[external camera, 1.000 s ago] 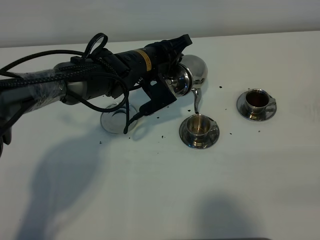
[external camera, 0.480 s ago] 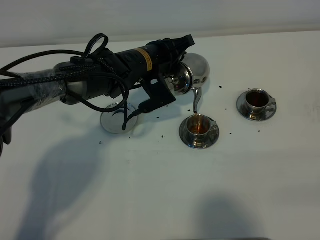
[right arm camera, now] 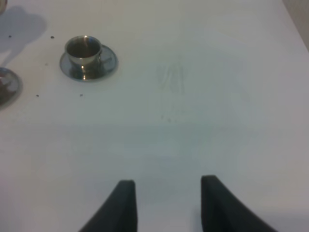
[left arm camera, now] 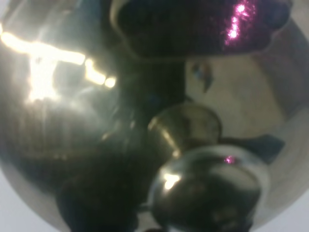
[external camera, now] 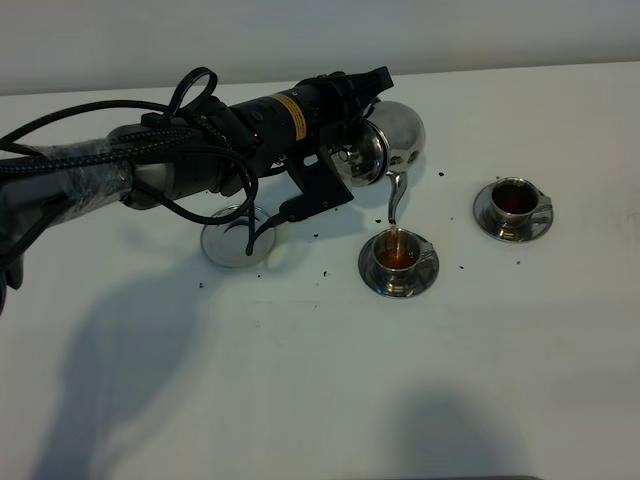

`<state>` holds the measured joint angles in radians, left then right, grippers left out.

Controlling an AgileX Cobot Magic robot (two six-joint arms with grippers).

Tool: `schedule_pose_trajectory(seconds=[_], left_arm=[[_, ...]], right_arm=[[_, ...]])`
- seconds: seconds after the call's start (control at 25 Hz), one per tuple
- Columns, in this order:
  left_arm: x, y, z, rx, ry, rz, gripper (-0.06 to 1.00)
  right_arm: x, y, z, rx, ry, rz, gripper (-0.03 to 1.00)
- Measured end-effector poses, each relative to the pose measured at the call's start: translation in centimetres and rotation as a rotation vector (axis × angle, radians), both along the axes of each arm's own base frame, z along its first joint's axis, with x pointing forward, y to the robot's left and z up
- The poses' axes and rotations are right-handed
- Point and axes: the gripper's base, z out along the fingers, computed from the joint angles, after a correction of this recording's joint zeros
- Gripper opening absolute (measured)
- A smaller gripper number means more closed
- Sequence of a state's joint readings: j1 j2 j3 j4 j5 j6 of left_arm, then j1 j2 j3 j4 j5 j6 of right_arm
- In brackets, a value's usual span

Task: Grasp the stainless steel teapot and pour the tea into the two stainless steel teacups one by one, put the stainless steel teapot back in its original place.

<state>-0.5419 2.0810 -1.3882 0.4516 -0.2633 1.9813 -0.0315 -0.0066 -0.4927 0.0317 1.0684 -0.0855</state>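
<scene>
My left gripper is shut on the stainless steel teapot, held tilted above the table with the handle hidden by the fingers. Its spout points down and a thin stream of tea falls into the nearer teacup, which holds brown tea. The second teacup stands to the right on its saucer, also with dark tea in it. The empty round saucer lies left of the cups under the arm. The left wrist view is filled by the teapot's lid and knob. My right gripper is open over bare table, far from one teacup.
Small dark specks of tea leaves are scattered on the white table around the cups. The left arm's black cables loop above the table and hang down over the empty saucer. The table's far edge runs along the wall.
The teapot has shifted slightly to the right while staying tilted. The nearer teacup has gone from pale to brown with tea. The right arm has not moved.
</scene>
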Motion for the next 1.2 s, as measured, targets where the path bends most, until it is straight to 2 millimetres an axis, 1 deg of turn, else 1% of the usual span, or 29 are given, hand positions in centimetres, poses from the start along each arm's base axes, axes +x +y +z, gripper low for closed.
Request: schedule_pose_trajectory(seconds=[0.44, 1.2], left_arm=[[-0.03, -0.22, 0.21, 0.013, -0.041, -0.040, 0.22], [-0.03, -0.33, 0.37, 0.001, -0.056, -0.051, 0.22]], right_arm=[[0.00, 0.00, 0.00, 0.000, 0.000, 0.000, 0.31], [0.00, 0.00, 0.00, 0.000, 0.000, 0.000, 0.31]])
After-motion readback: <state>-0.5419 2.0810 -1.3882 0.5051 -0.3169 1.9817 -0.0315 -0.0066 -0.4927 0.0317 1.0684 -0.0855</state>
